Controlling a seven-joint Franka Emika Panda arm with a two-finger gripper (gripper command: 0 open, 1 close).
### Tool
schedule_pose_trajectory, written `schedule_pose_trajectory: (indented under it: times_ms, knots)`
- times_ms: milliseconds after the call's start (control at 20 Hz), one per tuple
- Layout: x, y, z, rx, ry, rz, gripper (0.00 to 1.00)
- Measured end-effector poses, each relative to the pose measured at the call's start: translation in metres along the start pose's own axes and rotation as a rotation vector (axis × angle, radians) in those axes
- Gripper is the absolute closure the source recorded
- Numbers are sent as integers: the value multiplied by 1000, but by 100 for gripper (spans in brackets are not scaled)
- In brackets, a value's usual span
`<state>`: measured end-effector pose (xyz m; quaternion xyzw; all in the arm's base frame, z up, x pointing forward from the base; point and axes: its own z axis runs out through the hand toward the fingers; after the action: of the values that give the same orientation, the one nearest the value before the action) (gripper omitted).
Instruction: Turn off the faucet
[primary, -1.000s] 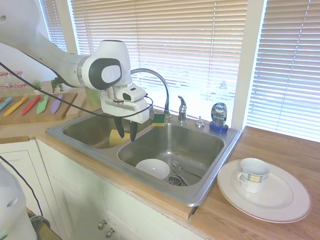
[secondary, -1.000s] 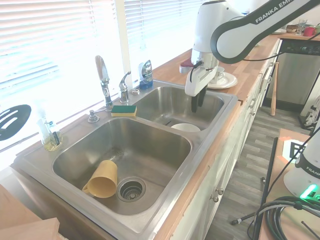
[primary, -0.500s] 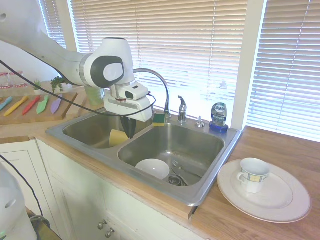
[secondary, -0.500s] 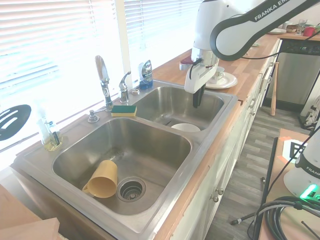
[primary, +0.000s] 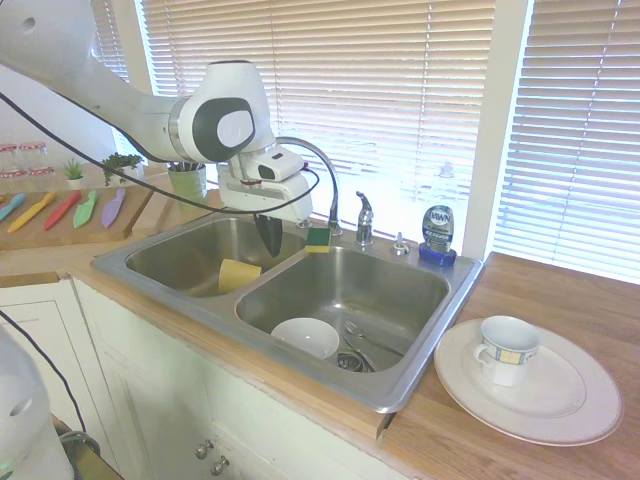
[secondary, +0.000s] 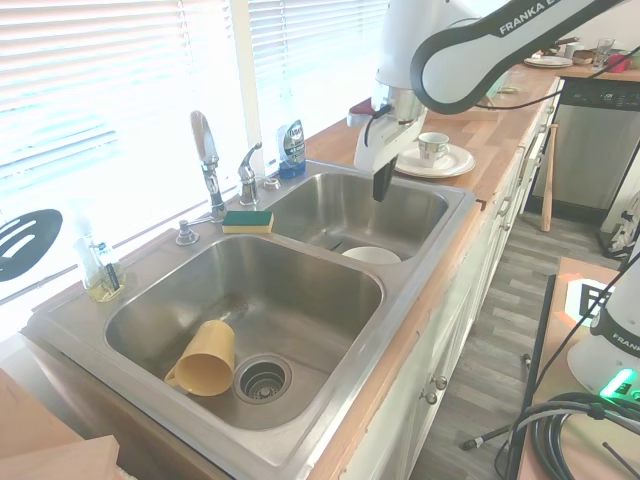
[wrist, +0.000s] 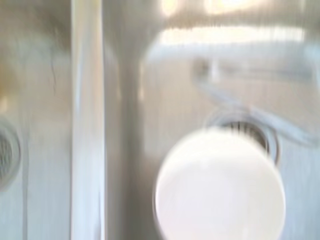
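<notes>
Sunlit blinds back a steel double sink (primary: 410, 385). Behind its divider stands the faucet (primary: 363, 219), lever upright beside a green sponge (primary: 318, 238). Over the basin with the white bowl hangs the gripper (primary: 270, 236), fingers pressed together; it should approach the lever squarely and push gently.

Bright window blinds (primary: 400, 90) behind a wooden countertop (primary: 560, 300); white cabinets (primary: 170, 400) below; grey plank floor (secondary: 500, 340) alongside.
</notes>
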<state>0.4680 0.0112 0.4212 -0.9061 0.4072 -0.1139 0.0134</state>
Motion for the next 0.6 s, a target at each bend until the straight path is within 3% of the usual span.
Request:
schedule_pose_trajectory:
  times_ms: [250, 600]
  knots:
    - [36, -43, -3, 88, 131, -22, 100]
    - [97, -86, -6, 122, 216, -21, 100]
